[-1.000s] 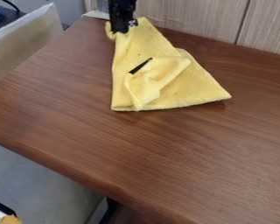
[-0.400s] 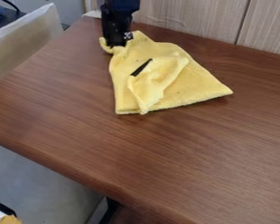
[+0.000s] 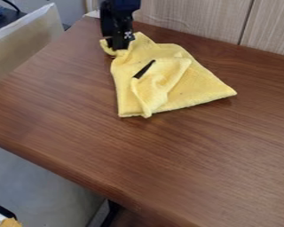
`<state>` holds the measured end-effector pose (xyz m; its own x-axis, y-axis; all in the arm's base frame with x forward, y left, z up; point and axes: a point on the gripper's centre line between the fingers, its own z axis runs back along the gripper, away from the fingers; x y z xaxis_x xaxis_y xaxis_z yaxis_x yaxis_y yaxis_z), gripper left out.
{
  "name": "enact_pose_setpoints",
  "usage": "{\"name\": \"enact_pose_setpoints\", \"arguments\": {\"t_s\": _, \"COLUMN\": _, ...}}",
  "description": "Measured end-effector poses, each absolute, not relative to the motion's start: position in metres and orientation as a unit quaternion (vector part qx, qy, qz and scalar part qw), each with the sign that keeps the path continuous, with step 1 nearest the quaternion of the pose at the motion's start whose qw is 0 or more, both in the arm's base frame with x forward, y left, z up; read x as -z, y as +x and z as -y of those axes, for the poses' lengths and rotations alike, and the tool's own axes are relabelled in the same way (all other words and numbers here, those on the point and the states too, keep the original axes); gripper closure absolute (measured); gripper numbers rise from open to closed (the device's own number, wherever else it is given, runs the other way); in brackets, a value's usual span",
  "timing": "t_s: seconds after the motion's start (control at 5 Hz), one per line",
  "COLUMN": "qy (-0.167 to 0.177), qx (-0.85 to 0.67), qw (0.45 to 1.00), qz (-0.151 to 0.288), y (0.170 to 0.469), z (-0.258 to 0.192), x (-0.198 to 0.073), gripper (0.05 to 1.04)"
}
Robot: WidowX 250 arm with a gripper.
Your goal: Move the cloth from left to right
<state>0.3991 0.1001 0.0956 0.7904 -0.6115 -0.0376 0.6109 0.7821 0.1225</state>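
The gripper (image 3: pixel 119 46) hangs down at the upper left of the view, low over the table and against the cloth's upper left corner. Beneath and to the right of it, the yellow cloth (image 3: pixel 195 84) lies on the wooden table, spread in a rough triangle. One part is folded over its middle, where a thin black strip shows. The cloth is bunched around the gripper's lower end, with a small curl on the left side. How the gripper's tip meets the fabric is hidden.
The brown table (image 3: pixel 186 155) has its front edge running from the left to the bottom. A pale wood-grain panel (image 3: pixel 191 20) stands behind it. A beige board (image 3: pixel 25 37) is beyond the left edge.
The gripper has come down and slightly left, toward the viewer. The cloth's upper corner has come down with it, and its lower left corner has slid slightly toward the viewer.
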Motion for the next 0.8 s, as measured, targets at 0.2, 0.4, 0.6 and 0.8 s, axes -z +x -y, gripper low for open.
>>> {"name": "enact_pose_setpoints", "arguments": {"t_s": 0.2, "qy": 0.075, "qx": 0.319, "qw": 0.945, "qz": 0.014, "y": 0.397, "z": -0.101, "x": -0.109, "gripper": 0.083}}
{"name": "enact_pose_setpoints", "arguments": {"t_s": 0.4, "qy": 0.091, "qx": 0.315, "qw": 0.944, "qz": 0.03, "y": 0.394, "z": -0.103, "x": -0.126, "gripper": 0.083}}
{"name": "enact_pose_setpoints", "arguments": {"t_s": 0.6, "qy": 0.111, "qx": 0.312, "qw": 0.942, "qz": 0.052, "y": 0.386, "z": -0.105, "x": -0.15, "gripper": 0.083}}
{"name": "enact_pose_setpoints", "arguments": {"t_s": 0.8, "qy": 0.124, "qx": 0.326, "qw": 0.935, "qz": 0.071, "y": 0.378, "z": -0.103, "x": -0.176, "gripper": 0.083}}
